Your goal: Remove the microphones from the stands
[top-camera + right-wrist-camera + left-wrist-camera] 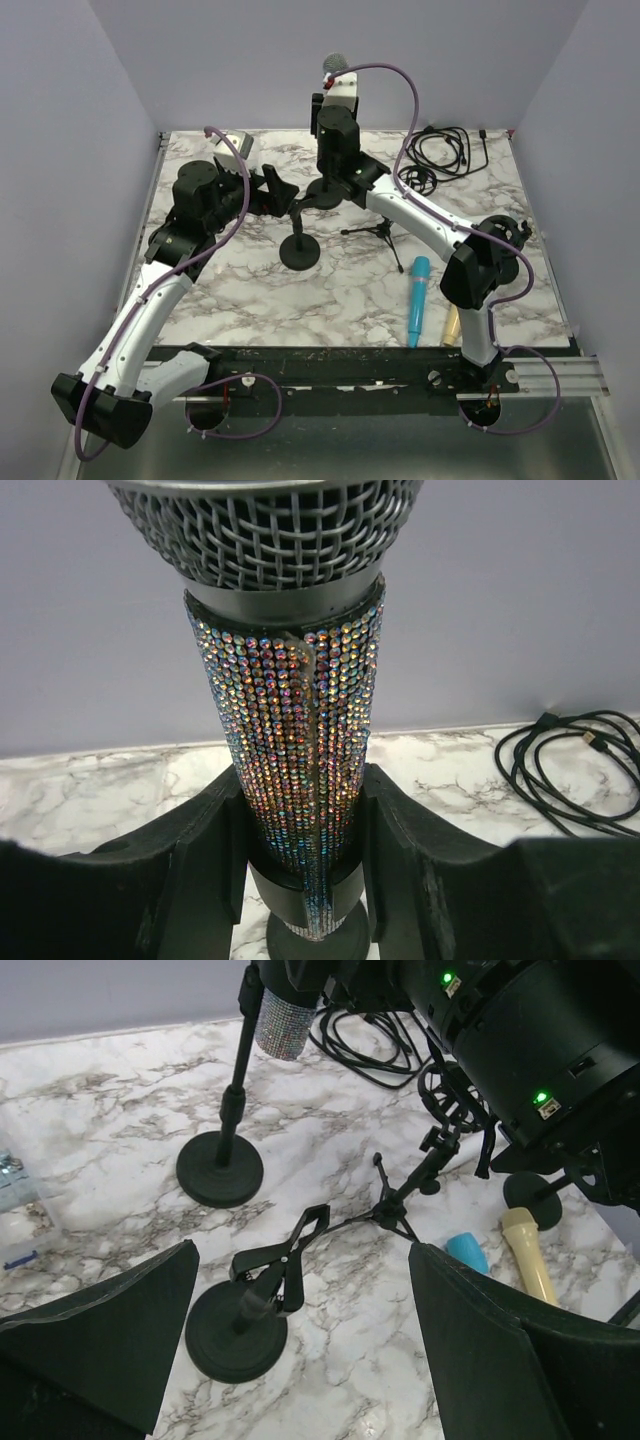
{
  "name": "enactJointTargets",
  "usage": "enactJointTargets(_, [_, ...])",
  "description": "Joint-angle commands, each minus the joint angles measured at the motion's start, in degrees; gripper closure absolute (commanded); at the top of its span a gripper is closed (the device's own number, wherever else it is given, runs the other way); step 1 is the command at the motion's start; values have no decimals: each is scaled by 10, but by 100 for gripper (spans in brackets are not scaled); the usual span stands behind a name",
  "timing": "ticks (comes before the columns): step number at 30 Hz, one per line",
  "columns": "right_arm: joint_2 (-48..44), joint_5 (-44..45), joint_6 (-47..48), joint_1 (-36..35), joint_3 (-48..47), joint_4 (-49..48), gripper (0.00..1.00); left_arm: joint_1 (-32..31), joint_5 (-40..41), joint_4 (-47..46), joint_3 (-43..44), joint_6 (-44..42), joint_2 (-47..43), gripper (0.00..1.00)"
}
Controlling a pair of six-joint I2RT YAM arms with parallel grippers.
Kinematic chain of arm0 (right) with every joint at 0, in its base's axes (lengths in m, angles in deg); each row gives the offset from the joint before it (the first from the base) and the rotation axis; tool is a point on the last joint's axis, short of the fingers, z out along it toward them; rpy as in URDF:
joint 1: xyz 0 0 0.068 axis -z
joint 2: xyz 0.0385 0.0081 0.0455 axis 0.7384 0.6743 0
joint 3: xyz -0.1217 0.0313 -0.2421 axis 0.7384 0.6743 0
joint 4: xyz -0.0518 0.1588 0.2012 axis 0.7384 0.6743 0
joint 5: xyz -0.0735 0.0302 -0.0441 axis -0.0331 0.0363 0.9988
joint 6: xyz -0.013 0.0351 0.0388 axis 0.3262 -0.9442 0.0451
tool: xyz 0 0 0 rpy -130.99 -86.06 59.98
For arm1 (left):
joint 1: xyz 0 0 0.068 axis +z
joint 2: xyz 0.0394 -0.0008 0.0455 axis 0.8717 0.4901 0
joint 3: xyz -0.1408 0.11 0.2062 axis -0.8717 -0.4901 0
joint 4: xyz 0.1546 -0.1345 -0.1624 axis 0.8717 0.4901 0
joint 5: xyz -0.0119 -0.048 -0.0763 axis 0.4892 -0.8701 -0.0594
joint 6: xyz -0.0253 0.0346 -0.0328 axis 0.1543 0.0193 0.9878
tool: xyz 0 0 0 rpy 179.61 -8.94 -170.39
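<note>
**Microphone pinched low on the barrel, not yet out of the stand**

Microphone (300,710) upright in the stand (220,1168) toward the back of the marbled surface (240,290), mesh head uppermost, rhinestone barrel seated in the dark collar of the holder. Pinched low on that barrel by the right hand (300,830), one pad pressed to each side, close to the collar. Left hand (302,1260) spread wide and holding nothing, hovering over a second, empty clip stand (240,1330) nearer the front. Well apart from the loaded stand's round base, hence no bracing there.

Likely faults from here, as a matter of judgement:

1. Whole stand lifted or tipped along with the microphone, owing to a tight holder and an unbraced base.
2. Slip of the pads along the tapering, beaded barrel, owing to a pull begun before a firm squeeze; possible drop back into the holder, or onto the surface.
3. Pull angled sideways instead of straight along the barrel: jamming in the collar, then toppling toward the small tripod (390,1205) or the empty clip stand, both near the base.
4. Little threat judged from the coiled cable (445,150), the blue microphone (417,300) and the yellow microphone (452,325), all lying away from the lift path.
</note>
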Motion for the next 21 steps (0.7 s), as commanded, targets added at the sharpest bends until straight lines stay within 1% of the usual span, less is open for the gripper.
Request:
enactJointTargets(1, [6, -31, 53, -4, -11, -36, 75, 4, -53, -56, -27, 34, 15, 11])
enactJointTargets(2, [2, -44, 56, -3, -4, -37, 80, 4, -60, -66, -34, 41, 18, 11])
enactJointTargets(4, [-6, -80, 67, -3, 13, -36, 87, 4, -77, -86, -44, 54, 23, 11])
enactJointTargets(5, [-10, -91, 71, -2, 23, -35, 92, 4, -86, -96, -47, 58, 25, 11])
enactJointTargets(6, [-14, -106, 72, 0, 30, -33, 99, 4, -92, -104, -51, 60, 26, 11])
enactJointTargets(10, [-39, -200, 69, 12, 66, -27, 99, 5, -93, -129, -62, 52, 24, 11])
enactJointTargets(13, [-55, -297, 62, 28, 76, -4, 99, 13, -94, -150, -66, 46, 21, 11])
enactJointTargets(15, [-64, -354, 55, 41, 82, 12, 99, 22, -90, -158, -68, 64, 21, 11])
enactJointTargets(18, [-83, -434, 43, 61, 103, 19, 99, 42, -99, -218, -87, 113, 17, 11])
enactJointTargets(21, [-88, -525, 28, 87, 97, 46, 99, 62, -112, -279, -108, 148, 20, 9])
